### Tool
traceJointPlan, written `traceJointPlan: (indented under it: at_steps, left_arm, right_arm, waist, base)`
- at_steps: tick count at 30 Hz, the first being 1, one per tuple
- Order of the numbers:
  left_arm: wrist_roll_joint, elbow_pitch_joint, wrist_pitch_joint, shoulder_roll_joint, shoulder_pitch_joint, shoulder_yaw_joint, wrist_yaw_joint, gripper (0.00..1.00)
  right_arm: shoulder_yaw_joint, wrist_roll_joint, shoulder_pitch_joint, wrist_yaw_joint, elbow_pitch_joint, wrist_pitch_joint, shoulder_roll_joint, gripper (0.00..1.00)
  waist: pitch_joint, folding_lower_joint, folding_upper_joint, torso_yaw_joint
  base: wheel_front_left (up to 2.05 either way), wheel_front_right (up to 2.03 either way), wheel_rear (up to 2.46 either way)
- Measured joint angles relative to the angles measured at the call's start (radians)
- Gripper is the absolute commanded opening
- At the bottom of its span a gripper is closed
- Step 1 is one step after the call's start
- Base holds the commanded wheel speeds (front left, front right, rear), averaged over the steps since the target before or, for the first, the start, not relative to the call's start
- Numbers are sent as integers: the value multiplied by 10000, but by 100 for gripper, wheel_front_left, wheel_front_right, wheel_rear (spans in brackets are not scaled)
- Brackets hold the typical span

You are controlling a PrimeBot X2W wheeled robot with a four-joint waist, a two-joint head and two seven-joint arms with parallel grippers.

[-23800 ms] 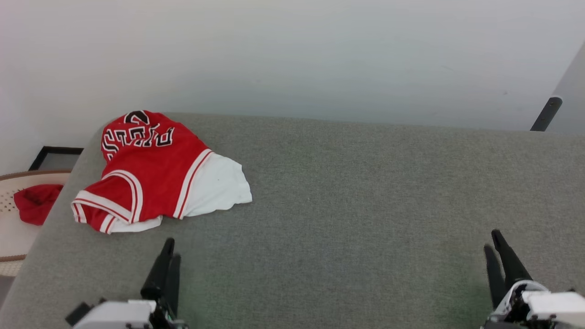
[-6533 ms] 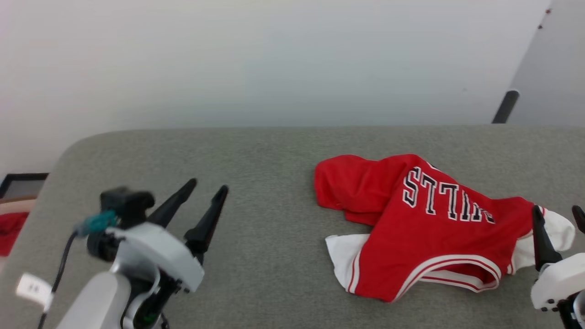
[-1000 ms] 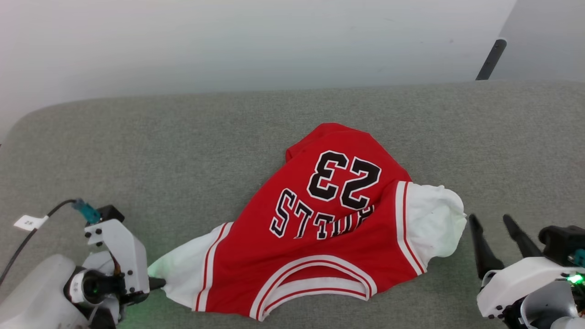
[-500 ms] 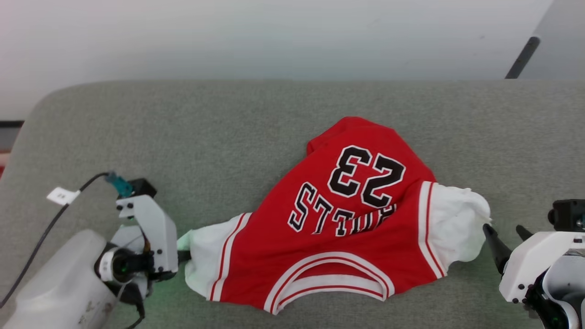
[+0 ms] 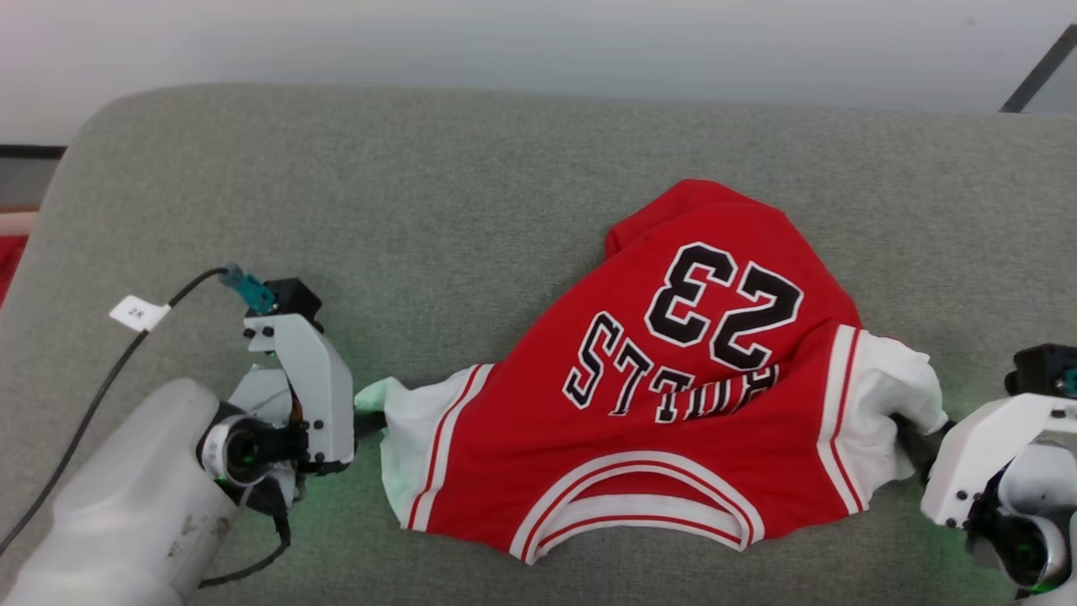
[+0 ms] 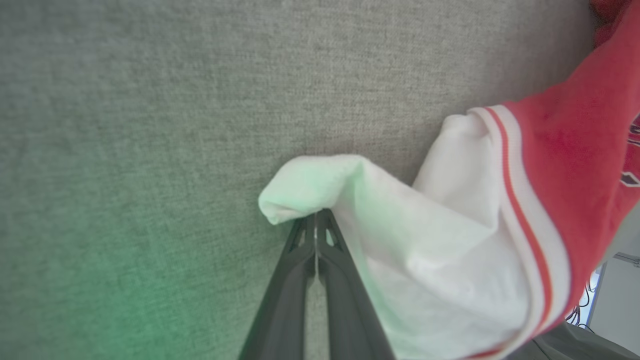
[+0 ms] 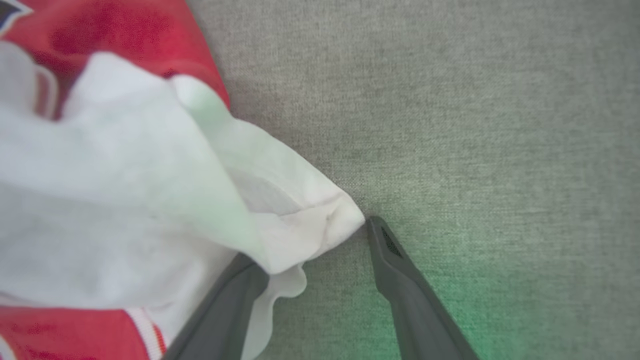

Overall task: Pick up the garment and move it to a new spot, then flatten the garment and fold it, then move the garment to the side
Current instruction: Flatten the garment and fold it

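Now your left gripper (image 6: 316,216) pinches the white 9 o'clock corner of the garment (image 5: 673,438), which lies on the cushion (image 5: 421,194). Your right gripper (image 7: 312,240) straddles the 3 o'clock corner, spread. Close too shallow and that corner could slip when you stretch.

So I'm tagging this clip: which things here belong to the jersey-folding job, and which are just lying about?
In the job:
red jersey
left gripper, shut on one white corner
right gripper, open around the other white corner
grey padded surface

Lying about:
red patch at the left edge
dark pole, top right
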Motion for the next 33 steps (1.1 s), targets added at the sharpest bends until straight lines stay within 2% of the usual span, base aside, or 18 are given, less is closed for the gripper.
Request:
traceJointPlan:
  at_steps: [1, 7, 14, 22, 28, 33]
  left_arm:
    - [6, 40, -15, -29, -42, 2, -12, 0]
    - [8, 303, -59, -167, -188, 0, -238, 0]
    - [-12, 679, 148, -155, -374, -46, -439, 0]
    - [82, 798, 395, -274, -1551, 4, -539, 0]
    - [153, 1047, 359, -518, -2569, 130, -648, 0]
    - [527, 1423, -127, -646, -3824, 263, -792, 0]
  right_arm:
    - [-29, -6, -102, 0, 115, 42, -6, 0]
    - [-314, 75, -516, -4, 535, 339, -19, 0]
    - [-669, 727, -1006, -4, 525, 1398, 128, 0]
    - [-1014, 1390, -2655, -4, 69, 2186, 203, 0]
    - [-932, 1367, -3922, -6, 345, 1735, 203, 0]
    - [-552, 1269, -5269, -4, 1064, 767, 146, 0]
  waist:
    - [39, 0, 0, 39]
    - [98, 0, 0, 174]
    - [-290, -1, 0, 181]
    - [-1190, 0, 0, 197]
    - [-1789, 0, 0, 217]
    - [-2272, 0, -1, 220]
  base:
    - [0, 0, 0]
    - [0, 0, 0]
    - [0, 0, 0]
    - [0, 0, 0]
    - [0, 0, 0]
    - [0, 0, 0]
